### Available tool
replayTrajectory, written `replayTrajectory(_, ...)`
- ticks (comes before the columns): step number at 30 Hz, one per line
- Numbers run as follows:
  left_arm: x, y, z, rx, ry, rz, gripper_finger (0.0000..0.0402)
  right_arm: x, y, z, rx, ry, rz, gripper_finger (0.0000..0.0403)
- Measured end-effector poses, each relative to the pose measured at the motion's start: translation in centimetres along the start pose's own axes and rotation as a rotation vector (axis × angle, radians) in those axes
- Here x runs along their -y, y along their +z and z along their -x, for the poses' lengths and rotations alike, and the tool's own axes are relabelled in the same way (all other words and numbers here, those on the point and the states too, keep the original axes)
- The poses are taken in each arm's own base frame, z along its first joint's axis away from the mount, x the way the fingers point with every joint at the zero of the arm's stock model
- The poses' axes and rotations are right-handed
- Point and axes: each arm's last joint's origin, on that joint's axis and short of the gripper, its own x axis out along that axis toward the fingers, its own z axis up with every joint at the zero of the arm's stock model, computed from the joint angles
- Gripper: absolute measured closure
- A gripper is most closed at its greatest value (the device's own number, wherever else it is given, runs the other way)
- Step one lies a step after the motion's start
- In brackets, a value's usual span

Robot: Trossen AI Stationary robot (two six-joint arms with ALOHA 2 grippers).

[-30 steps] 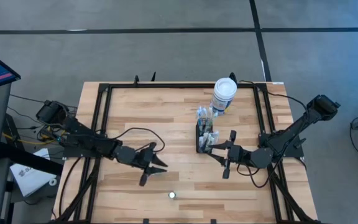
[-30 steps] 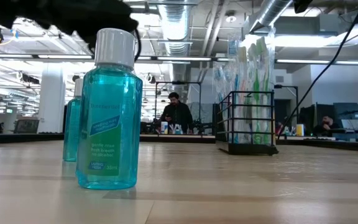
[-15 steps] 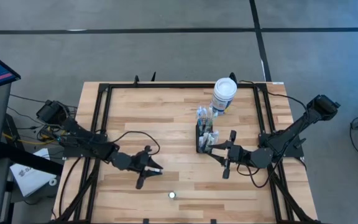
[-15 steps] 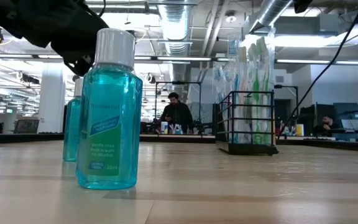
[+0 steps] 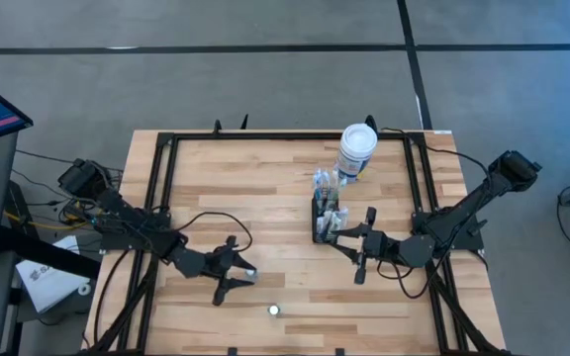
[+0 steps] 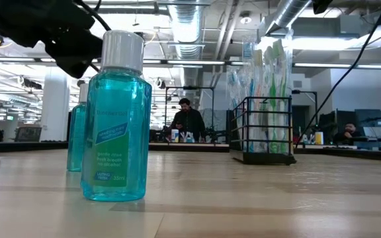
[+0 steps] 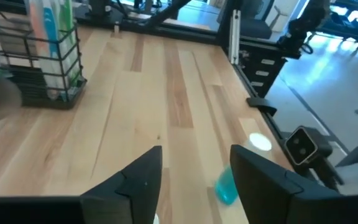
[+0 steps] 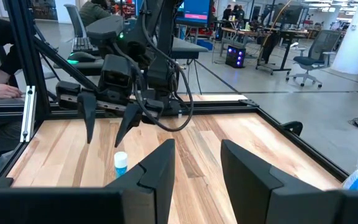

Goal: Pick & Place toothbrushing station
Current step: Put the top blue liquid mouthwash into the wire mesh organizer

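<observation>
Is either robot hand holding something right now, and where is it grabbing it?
No. The left end effector is open with nothing between its fingers, and the right end effector is open and empty beside the toothbrushing station.

The left arm reaches in low from its own side, its gripper (image 5: pixel 236 282) near the front, fingers (image 7: pixel 135 180) spread apart and empty. The right gripper (image 5: pixel 352 244) hangs mid-worktop, fingers (image 8: pixel 157 165) parted, holding nothing.

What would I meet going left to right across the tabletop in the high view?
Left hand, open → small mouthwash bottle, seen cap-on → toothbrushing station with toothbrushes → right hand, open. The white canister is left out: it overlaps the station and the right hand in left-right position.
</observation>
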Motion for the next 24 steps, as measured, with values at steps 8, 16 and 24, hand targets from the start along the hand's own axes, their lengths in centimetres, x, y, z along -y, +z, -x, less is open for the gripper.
replayTrajectory(8, -0.02, -0.49, 0.18, -0.011, 0.076, -0.026, 0.0219, 0.0, 0.0, 0.0, 0.0, 0.0, -0.004, 0.0282)
replayTrajectory(16, -0.27, -0.88, 0.2, -0.042, 0.113, -0.033, 0.0218, 0.0, 0.0, 0.0, 0.0, 0.0, -0.01, 0.0282)
replayTrajectory(24, -0.3, -1.01, 0.23, -0.051, 0.121, -0.024, 0.0219, 0.0, 0.0, 0.0, 0.0, 0.0, -0.009, 0.0282)
